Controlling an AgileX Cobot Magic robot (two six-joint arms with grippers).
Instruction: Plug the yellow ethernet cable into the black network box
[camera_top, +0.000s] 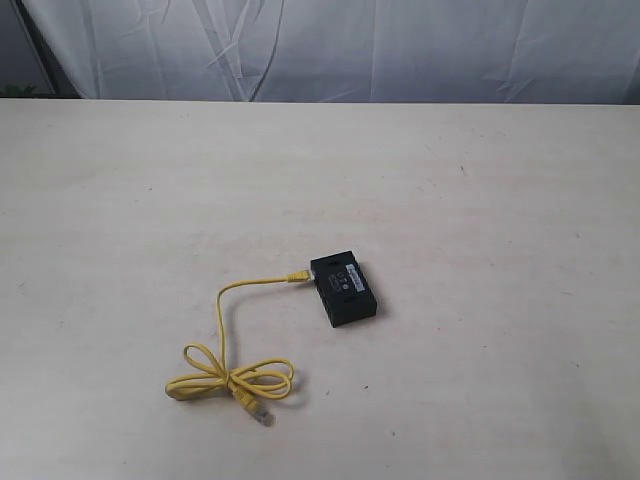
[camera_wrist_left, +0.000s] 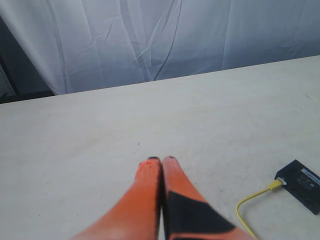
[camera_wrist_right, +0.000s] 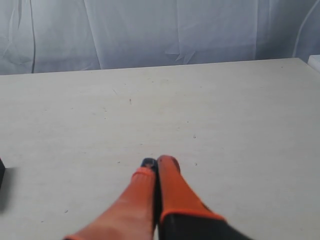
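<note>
The black network box (camera_top: 345, 287) lies near the table's middle, a white label on its top. The yellow ethernet cable (camera_top: 222, 330) meets the box's left side with one plug (camera_top: 300, 274); the rest runs down into loops, and its free clear plug (camera_top: 260, 413) lies near the front edge. In the left wrist view the box (camera_wrist_left: 300, 183) and a stretch of the cable (camera_wrist_left: 255, 199) show off to one side. My left gripper (camera_wrist_left: 161, 161) is shut and empty. My right gripper (camera_wrist_right: 159, 162) is shut and empty too, with a black edge of the box (camera_wrist_right: 2, 176) just in view. Neither gripper shows in the exterior view.
The pale wooden table (camera_top: 480, 200) spreads wide around the box. A white cloth backdrop (camera_top: 330, 45) hangs behind its far edge.
</note>
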